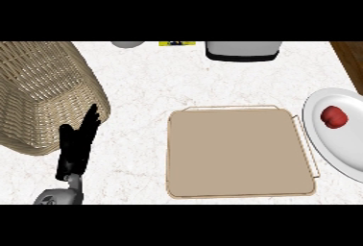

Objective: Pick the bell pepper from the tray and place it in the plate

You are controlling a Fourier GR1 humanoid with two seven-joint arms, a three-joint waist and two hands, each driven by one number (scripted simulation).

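A red bell pepper [334, 116] lies on the white plate [339, 149] at the right edge of the head view. The tan tray [239, 153] sits in the middle of the counter with nothing on it. My left hand [77, 144] stands at the lower left, fingers straight and pointing up, beside the wicker basket; it holds nothing. My right hand does not show.
A large wicker basket [42, 96] fills the upper left. At the back edge stand a grey appliance [241, 50], a pale round object [127, 44] and a small yellow item [175, 43]. A brown wooden strip [351, 57] runs down the far right.
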